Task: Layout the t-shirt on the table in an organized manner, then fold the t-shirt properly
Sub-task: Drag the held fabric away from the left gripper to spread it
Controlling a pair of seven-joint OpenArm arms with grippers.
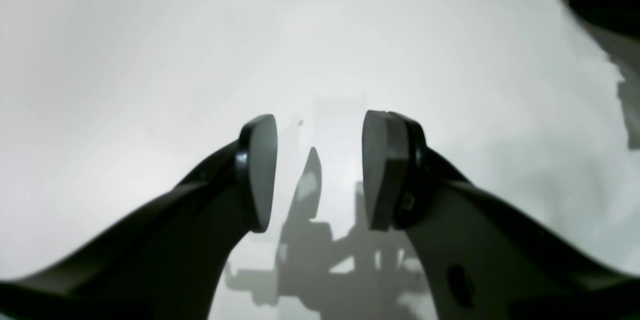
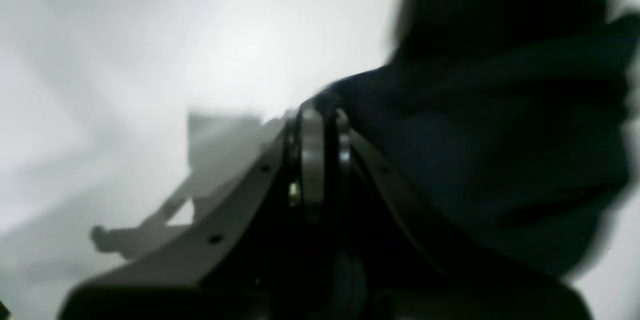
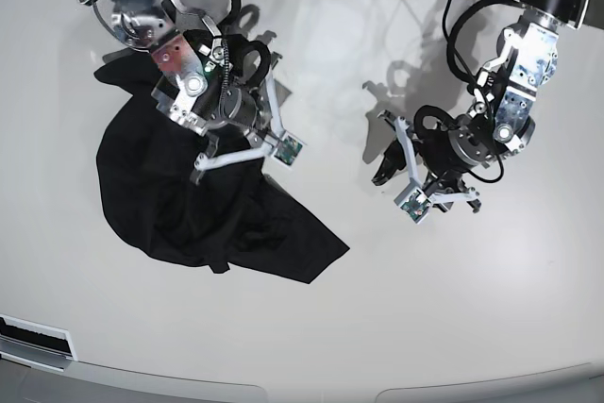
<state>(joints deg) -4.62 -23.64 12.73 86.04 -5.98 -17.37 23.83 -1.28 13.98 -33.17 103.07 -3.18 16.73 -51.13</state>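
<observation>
Black t-shirt (image 3: 189, 205) crumpled at left of white table (image 3: 377, 309), pinched in right gripper (image 2: 320, 114); left gripper (image 1: 320, 170) spread, well apart. Pinch seen only from right wrist.

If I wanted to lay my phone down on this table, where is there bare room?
The glossy white table is bare along the near edge, in front of the crumpled black fabric t-shirt, and in the middle strip between shirt and left gripper. It is crowded on the base view's left, where the right gripper pinches the shirt.
</observation>
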